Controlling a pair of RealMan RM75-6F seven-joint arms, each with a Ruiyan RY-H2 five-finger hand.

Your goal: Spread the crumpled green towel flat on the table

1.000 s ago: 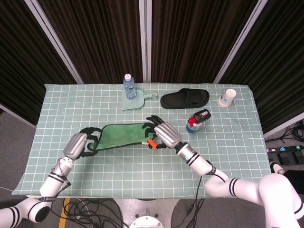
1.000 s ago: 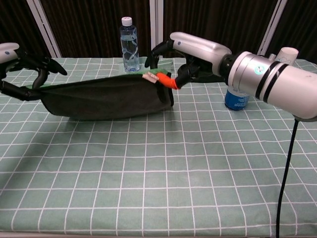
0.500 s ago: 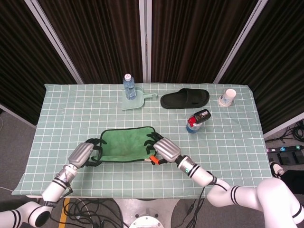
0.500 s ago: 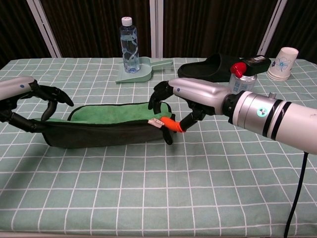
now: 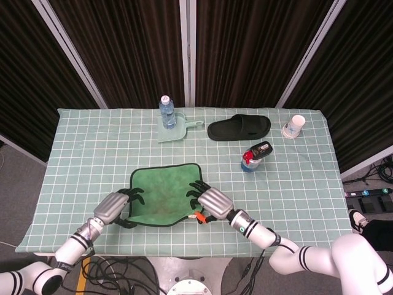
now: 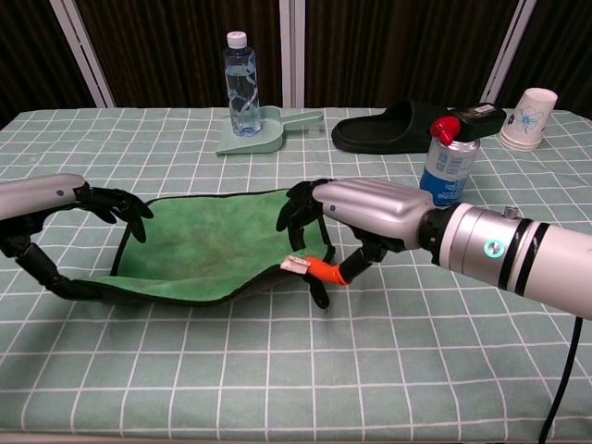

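The green towel (image 5: 162,193) with a dark border lies nearly flat in the middle of the table; its far edge rests on the cloth and its near edge (image 6: 199,292) is still lifted a little. My left hand (image 5: 115,208) is open, with the near-left corner resting on its thumb, seen in the chest view as the left hand (image 6: 69,199) with fingers spread above the towel. My right hand (image 5: 210,202) holds the near-right corner beside a white tag (image 6: 326,269); the same right hand (image 6: 356,208) shows in the chest view.
A water bottle (image 5: 166,110) stands at the back beside a green scoop (image 5: 176,131). A black slipper (image 5: 239,127), a spray can (image 5: 254,155) and a paper cup (image 5: 295,125) lie at the back right. The checked tablecloth (image 5: 319,184) covers the table.
Both hands have drawn the towel's near edge toward me and lowered it. The towel has gone from a hanging fold to a sheet lying almost flat.
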